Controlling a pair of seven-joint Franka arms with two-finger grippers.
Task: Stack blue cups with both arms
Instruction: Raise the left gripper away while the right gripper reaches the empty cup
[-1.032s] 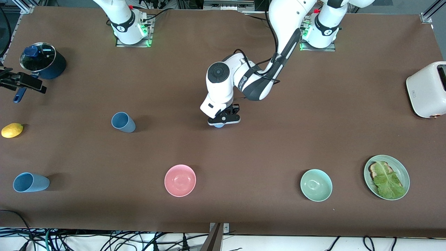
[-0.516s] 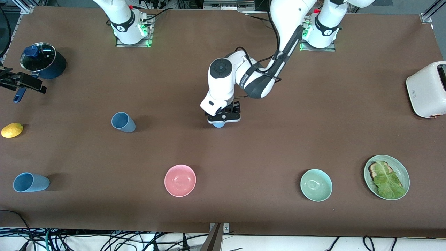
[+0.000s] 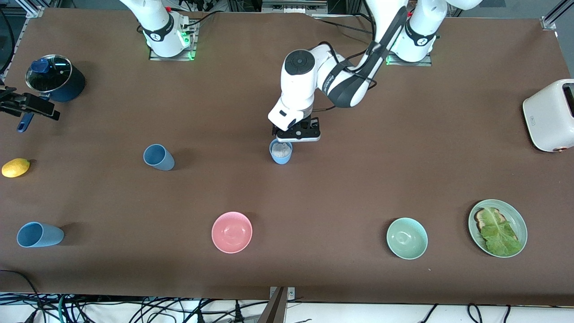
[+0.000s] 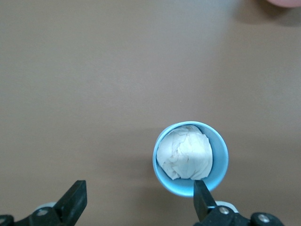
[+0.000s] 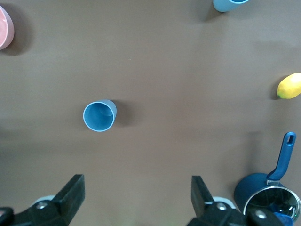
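Both arms' fingers [image 4: 203,200] wide, empty; sky-blue cup [image 3: 280,152] upright w/ whitish wad inside, slate-blue cup [image 3: 158,157] apart

Three blue cups were counted on the table: a slate-blue cup [image 3: 158,157], a sky-blue cup [image 3: 281,152] with a whitish-grey wad inside, and another sky-blue cup [image 3: 39,234]. Two bowls were seen, a pink bowl [image 3: 232,232] and a pale green bowl [image 3: 406,238]. One plate [image 3: 520,226] with toast and lettuce, one lemon [image 3: 15,167], one dark blue pot [image 3: 56,80] with a glass lid and one white toaster [image 3: 549,115] were counted. Two robot arms were present.
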